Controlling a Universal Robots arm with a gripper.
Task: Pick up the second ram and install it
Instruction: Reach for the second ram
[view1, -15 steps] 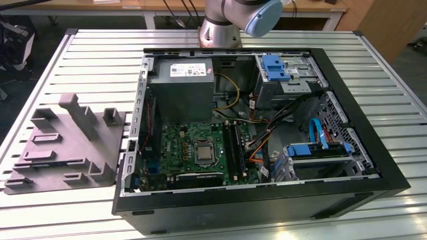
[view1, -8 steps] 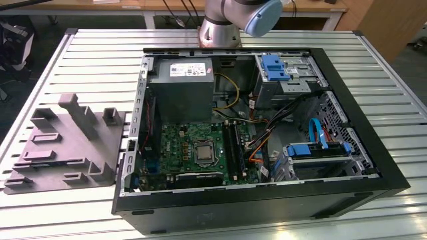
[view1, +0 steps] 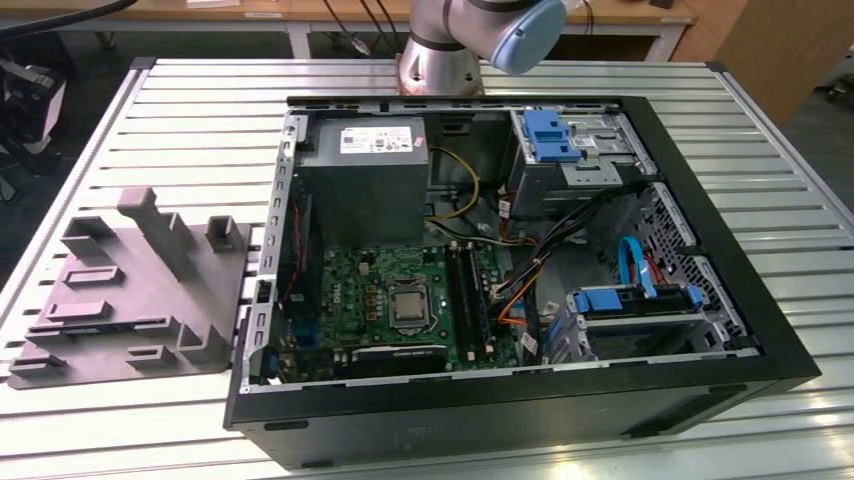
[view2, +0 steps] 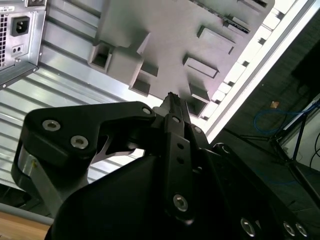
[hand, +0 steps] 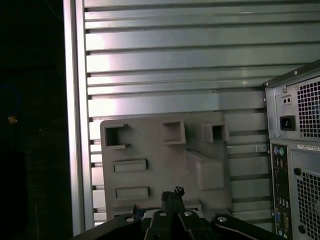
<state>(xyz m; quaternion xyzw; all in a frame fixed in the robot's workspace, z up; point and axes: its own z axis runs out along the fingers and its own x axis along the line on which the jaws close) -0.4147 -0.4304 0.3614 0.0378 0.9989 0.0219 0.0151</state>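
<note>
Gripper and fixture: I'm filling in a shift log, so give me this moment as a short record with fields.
gripper: fingertips together, nothing seen between them
gripper aim: toward the grey fixture in both wrist views, not touching it
grey fixture place: on the slatted table, at the exterior view's left of the computer case
computer case: lying flat, side open
inside case: green motherboard, grey power supply
</note>
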